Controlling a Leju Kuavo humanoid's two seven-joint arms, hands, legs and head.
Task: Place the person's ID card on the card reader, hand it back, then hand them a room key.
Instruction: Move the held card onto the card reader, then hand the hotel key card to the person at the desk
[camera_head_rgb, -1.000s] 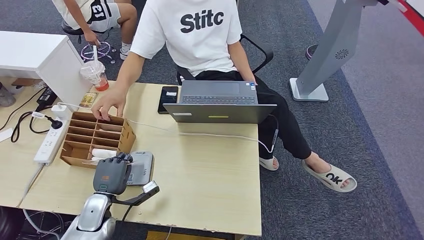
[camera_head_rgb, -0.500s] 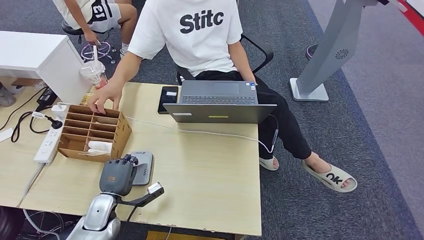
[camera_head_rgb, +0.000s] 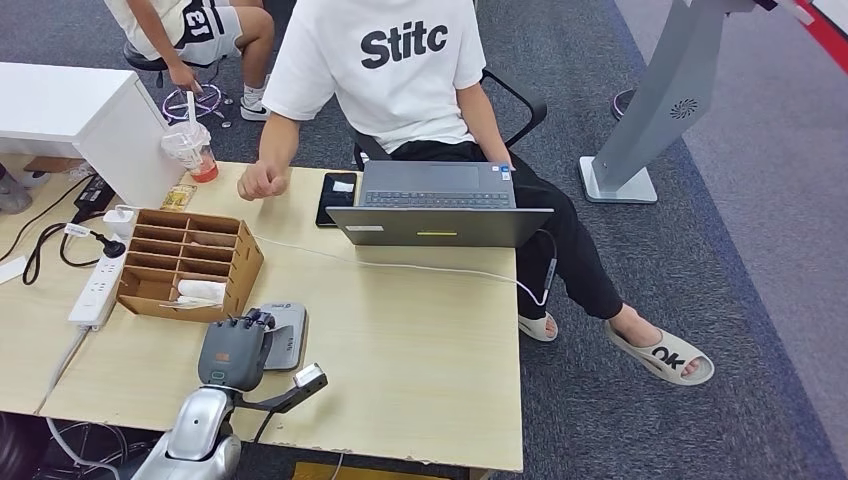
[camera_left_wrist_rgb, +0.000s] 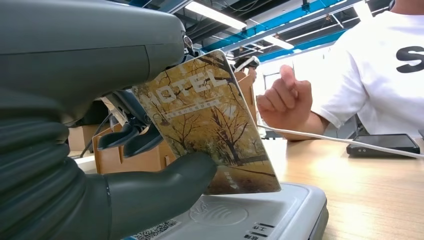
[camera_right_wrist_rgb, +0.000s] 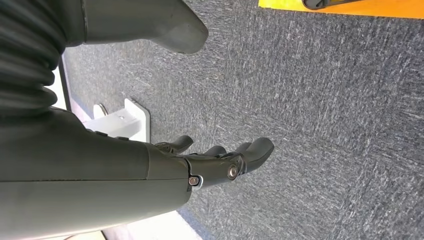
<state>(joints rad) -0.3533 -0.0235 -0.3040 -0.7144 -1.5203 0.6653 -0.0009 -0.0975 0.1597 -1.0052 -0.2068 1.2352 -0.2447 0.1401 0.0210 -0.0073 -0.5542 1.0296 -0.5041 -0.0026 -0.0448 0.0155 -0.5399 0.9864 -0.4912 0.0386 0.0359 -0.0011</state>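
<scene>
So the left robot hand (camera_left_wrist_rgb: 90, 150) is gripping a card (camera_left_wrist_rgb: 210, 125) between its thick thumb and the darker fingers (camera_left_wrist_rgb: 130, 140). The card has "HOTEL" printed over a picture of yellow autumn trees, so it looks like the room key rather than an ID. The hand is holding it tilted, with its lower edge right at the top of the grey card reader (camera_left_wrist_rgb: 260, 215); I can't tell if it's actually touching. From the head view the same left robot hand (camera_head_rgb: 232, 352) is sitting over the card reader (camera_head_rgb: 287, 335), close to the near-left edge of the wooden worktop (camera_head_rgb: 420, 360).

The right robot hand (camera_right_wrist_rgb: 210, 162) is hanging down over grey carpet (camera_right_wrist_rgb: 325, 125), fingers loosely spread and holding nothing.

Just behind the reader a brown cardboard organizer (camera_head_rgb: 190, 262) with slotted compartments is standing, with something white lying in one of the near slots. Left of that a white power strip (camera_head_rgb: 97, 285) is lying with cables plugged in. Further back there's an iced drink in a plastic cup (camera_head_rgb: 190, 150).

The person in the white T-shirt (camera_head_rgb: 390, 70) is sitting across the worktop, fist (camera_head_rgb: 262, 180) curled just above the far edge. A black phone (camera_head_rgb: 338, 197) is lying beside an open grey laptop (camera_head_rgb: 438, 210), and a white cable (camera_head_rgb: 400, 265) is running across the wood.
</scene>
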